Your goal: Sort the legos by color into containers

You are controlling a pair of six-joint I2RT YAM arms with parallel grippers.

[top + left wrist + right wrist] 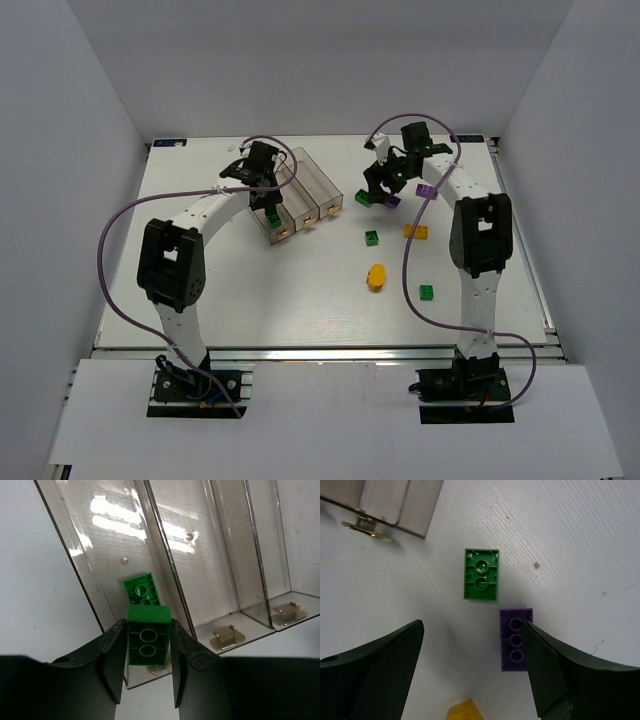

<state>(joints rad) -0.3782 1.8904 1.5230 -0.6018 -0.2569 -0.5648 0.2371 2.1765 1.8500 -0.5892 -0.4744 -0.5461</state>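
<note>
My left gripper (148, 630) is shut on a green brick (148, 642) and holds it over the near end of the leftmost bin (100, 555). A second green brick (143, 589) lies inside that bin. In the top view the left gripper (267, 198) is at the three joined bins (318, 180). My right gripper (472, 630) is open above the table, with a purple brick (514, 640) by its right finger and a green brick (481, 574) just beyond. A yellow-orange corner (465, 711) shows at the bottom edge. The right gripper (385, 188) is right of the bins.
On the table lie another purple brick (426, 190), two green bricks (372, 237) (427, 291), a yellow-orange rectangular brick (416, 231) and a yellow-orange oval one (376, 277). The middle bin (200, 555) and right bin (267, 545) hold no bricks. White walls enclose the table.
</note>
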